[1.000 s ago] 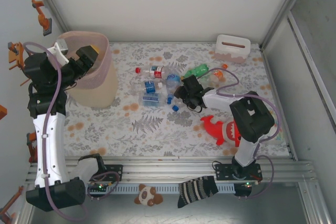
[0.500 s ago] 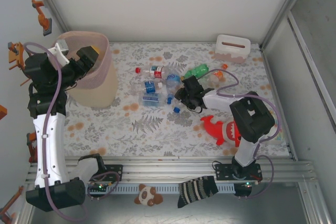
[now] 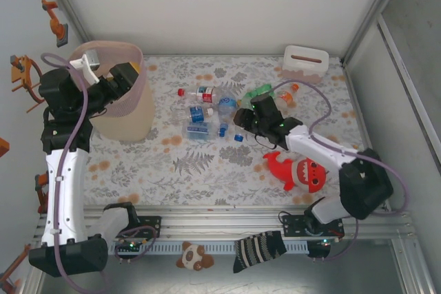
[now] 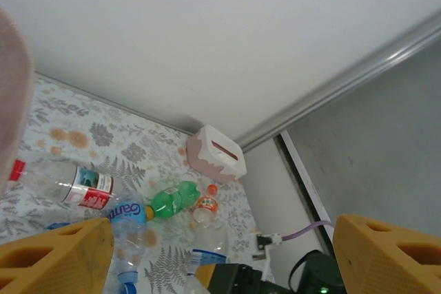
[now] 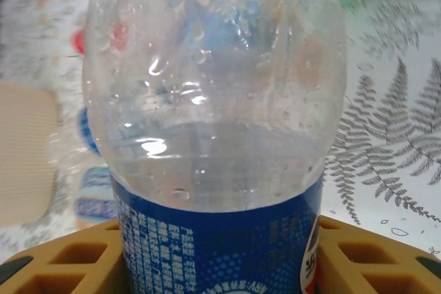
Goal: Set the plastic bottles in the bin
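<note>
**Spotter:** What does the overhead give you?

**Me:** My left arm stands tall off its base with the wrist bent forward. The left gripper (image 3: pixel 126 77) hangs over the near rim of the bin (image 3: pixel 138 111), at the table's far left. My right arm runs low from its elbow on the right toward the middle. The right gripper (image 3: pixel 244 119) sits at the right edge of the loose bottles (image 3: pixel 201 111), just beside the green bottle (image 3: pixel 260 91). The shark plush (image 3: pixel 300 171) lies near my forearm.

**Spotter:** Left wrist camera?

**Me:** The left gripper (image 4: pixel 222 235) is spread wide, with nothing between its fingers (image 4: pixel 58 259). The bin (image 4: pixel 14 94) shows as a pink edge at the left. Several bottles lie on the table beyond, the green bottle (image 4: pixel 172 197) among them, with the white box (image 4: pixel 217 153) farther back.

**Spotter:** Right wrist?

**Me:** The right gripper (image 5: pixel 220 266) is clamped on a blue-label bottle (image 5: pixel 213 101). Its pads (image 5: pixel 76 259) press both sides of the label, and the clear body points away from the camera. It is off the table.
</note>
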